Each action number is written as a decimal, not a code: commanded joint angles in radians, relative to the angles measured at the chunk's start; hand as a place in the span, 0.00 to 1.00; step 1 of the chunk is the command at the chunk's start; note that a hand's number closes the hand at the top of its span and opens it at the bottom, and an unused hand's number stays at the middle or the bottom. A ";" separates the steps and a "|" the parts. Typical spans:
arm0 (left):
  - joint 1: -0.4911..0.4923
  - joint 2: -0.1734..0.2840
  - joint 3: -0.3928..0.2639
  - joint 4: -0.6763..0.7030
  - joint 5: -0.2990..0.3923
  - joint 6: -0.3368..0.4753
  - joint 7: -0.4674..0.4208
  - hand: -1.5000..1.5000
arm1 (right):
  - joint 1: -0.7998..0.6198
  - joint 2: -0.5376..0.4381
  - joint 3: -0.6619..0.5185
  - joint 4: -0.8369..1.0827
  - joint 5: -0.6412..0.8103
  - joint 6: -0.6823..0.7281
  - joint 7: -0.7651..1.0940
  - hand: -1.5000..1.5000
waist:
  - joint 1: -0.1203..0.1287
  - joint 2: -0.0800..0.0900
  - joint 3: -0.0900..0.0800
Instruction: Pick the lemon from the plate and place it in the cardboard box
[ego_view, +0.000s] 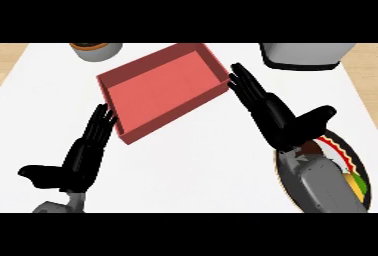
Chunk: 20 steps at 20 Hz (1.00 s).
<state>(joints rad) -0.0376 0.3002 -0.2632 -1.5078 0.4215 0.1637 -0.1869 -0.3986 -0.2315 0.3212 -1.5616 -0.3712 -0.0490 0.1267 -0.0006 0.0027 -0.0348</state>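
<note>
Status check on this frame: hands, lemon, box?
Both hands open: left hand, right hand beside red box. Lemon partly visible; forearm covers part of plate. Box looks empty.

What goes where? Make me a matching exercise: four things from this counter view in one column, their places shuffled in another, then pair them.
1. red box
2. plate
3. left hand
4. grey pot

a. top left edge
b. lower left, open
c. centre of the counter
d. lower right, under the right forearm

Pairs: 1-c, 2-d, 3-b, 4-a
</note>
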 joint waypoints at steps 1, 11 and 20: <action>-0.024 0.006 -0.014 -0.005 -0.044 0.015 0.009 0.50 | 0.082 -0.045 -0.040 0.011 0.055 -0.066 0.002 0.00 | -0.014 -0.005 0.035; -0.058 0.165 -0.049 -0.001 -0.171 -0.004 0.078 0.50 | 0.441 -0.413 -0.153 0.275 0.559 -0.474 -0.018 0.00 | -0.139 0.001 0.028; -0.141 0.162 -0.095 -0.034 -0.204 -0.018 0.191 0.50 | 0.735 -0.572 -0.095 0.009 0.930 -0.683 0.253 0.00 | -0.075 -0.015 0.025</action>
<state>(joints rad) -0.1454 0.4499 -0.3515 -1.5255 0.2231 0.1602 -0.0439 0.2288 -0.7175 0.2273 -1.4321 0.4355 -0.6943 0.2341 -0.0993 -0.0108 -0.0077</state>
